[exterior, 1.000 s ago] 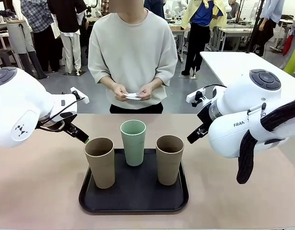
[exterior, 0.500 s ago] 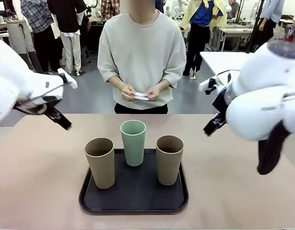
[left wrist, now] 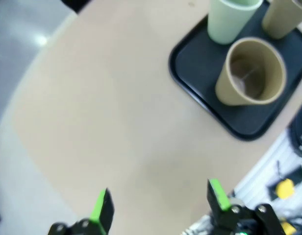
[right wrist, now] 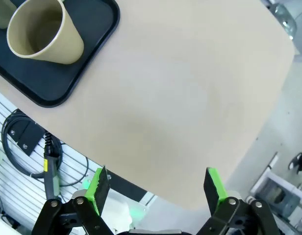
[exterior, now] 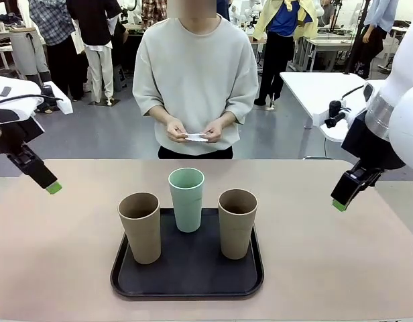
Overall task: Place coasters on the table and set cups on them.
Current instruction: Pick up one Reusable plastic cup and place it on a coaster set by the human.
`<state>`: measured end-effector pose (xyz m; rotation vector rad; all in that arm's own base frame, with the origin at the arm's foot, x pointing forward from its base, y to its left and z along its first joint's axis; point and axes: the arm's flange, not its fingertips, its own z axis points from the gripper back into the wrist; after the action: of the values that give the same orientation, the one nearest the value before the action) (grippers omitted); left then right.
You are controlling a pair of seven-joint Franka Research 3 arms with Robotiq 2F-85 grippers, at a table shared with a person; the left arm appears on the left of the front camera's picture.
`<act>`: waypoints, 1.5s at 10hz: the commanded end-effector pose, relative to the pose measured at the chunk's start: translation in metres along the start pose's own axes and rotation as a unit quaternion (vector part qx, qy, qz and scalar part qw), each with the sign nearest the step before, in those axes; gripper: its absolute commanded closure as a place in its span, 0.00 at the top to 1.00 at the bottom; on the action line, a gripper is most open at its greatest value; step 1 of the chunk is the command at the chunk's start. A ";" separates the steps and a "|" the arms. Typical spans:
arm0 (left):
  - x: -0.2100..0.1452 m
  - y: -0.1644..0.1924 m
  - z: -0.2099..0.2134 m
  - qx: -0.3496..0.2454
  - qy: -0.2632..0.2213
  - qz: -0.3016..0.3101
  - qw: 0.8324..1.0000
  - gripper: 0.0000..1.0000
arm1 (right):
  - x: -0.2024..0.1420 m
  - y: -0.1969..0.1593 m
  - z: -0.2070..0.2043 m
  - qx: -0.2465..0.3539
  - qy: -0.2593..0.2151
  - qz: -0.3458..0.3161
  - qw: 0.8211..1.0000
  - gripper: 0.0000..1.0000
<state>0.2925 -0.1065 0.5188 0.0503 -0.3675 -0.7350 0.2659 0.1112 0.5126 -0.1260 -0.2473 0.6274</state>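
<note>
1. The coasters [exterior: 196, 137] are off the table: a thin white paper stack is pinched between the person's hands [exterior: 193, 129] at waist height, beyond the far edge.
2. The three cups stand upright on the black tray [exterior: 186, 280], mouths up, none touching another. The mint green cup [exterior: 186, 199] is at the tray's far edge in the middle. The left tan cup [exterior: 140, 227] and the right tan cup [exterior: 237, 223] stand nearer the robot on either side of it.
3. The left wrist view looks down into the left tan cup: only its bare brown inner wall and bottom show. The right wrist view does the same for the right tan cup, with only plain tan wall inside. The front view shows the upper inner wall of the green cup, but its bottom is hidden.
4. The tray lies flat on the beige-pink table [exterior: 59, 261], centred and near the robot's edge. It holds only the cups.
5. The left gripper [left wrist: 160, 200] hangs above bare tabletop well left of the tray. Its jaws are spread wide and hold nothing.
6. The right gripper [right wrist: 156, 187] hangs above bare tabletop well right of the tray. Its jaws are also spread wide, with nothing between the green pads.
</note>
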 end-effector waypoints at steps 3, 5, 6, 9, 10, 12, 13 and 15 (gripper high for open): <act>0.001 0.023 -0.017 -0.107 -0.061 0.050 0.991 1.00 | 0.005 -0.034 -0.019 0.148 -0.052 -0.051 0.986 1.00; -0.017 0.078 -0.023 -0.330 -0.167 0.171 0.913 1.00 | -0.020 -0.095 -0.039 0.370 -0.135 -0.182 0.901 1.00; -0.030 0.103 -0.024 -0.389 -0.179 0.207 0.879 1.00 | -0.042 -0.119 -0.048 0.435 -0.142 -0.241 0.856 1.00; -0.073 0.165 -0.041 -0.440 -0.147 0.290 0.837 1.00 | -0.110 -0.172 -0.076 0.509 -0.125 -0.304 0.795 1.00; -0.087 0.181 -0.042 -0.447 -0.142 0.306 0.829 1.00 | -0.127 -0.179 -0.075 0.516 -0.137 -0.315 0.785 1.00; -0.116 0.194 -0.042 -0.450 -0.133 0.316 0.824 1.00 | -0.156 -0.192 -0.065 0.524 -0.165 -0.327 0.769 1.00; -0.123 0.194 -0.044 -0.448 -0.125 0.323 0.824 1.00 | -0.168 -0.197 -0.062 0.520 -0.171 -0.335 0.766 1.00; -0.137 0.186 -0.040 -0.450 -0.142 0.338 0.814 1.00 | -0.186 -0.202 -0.061 0.517 -0.175 -0.349 0.762 1.00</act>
<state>0.3423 0.1288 0.4677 -1.0421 -0.2187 -0.1230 0.2503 -0.1653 0.4597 1.1292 -0.2424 -0.0614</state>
